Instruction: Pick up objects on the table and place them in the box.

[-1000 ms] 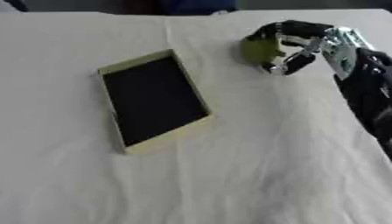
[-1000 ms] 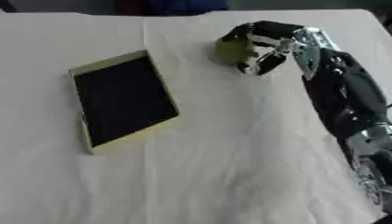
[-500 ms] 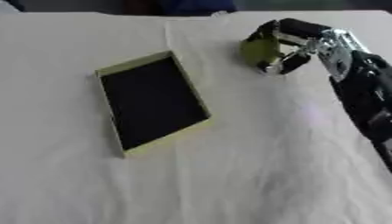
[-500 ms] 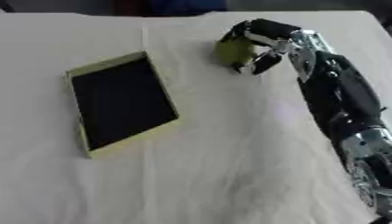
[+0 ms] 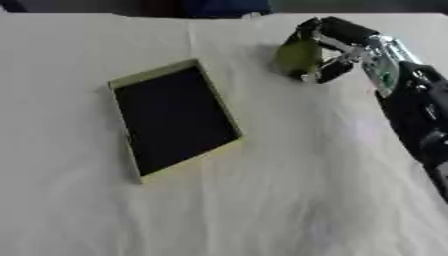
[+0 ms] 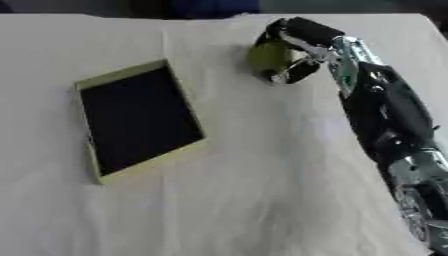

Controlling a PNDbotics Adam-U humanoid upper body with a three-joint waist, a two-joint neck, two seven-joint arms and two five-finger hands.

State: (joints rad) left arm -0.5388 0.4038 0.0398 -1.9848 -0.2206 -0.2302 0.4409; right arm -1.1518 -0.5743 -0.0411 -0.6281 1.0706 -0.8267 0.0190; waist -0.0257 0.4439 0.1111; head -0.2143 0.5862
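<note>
An olive-green rounded object [image 5: 296, 57] is at the far right of the white-clothed table, and my right hand [image 5: 335, 46] has its fingers and thumb curled round it. The arm comes in from the lower right. A shallow yellow-green box [image 5: 171, 116] with a black inside lies open at the left centre, well apart from the hand. I cannot tell whether the object rests on the cloth or hangs just above it. My left hand shows in neither view.
A white wrinkled cloth [image 5: 289, 200] covers the whole table. Dark shapes line the far edge [image 5: 201, 6]. My right forearm [image 6: 385, 120] crosses the right side of the table.
The right hand has closed round the green object, which has stayed in nearly the same place. The box has not moved on the cloth.
</note>
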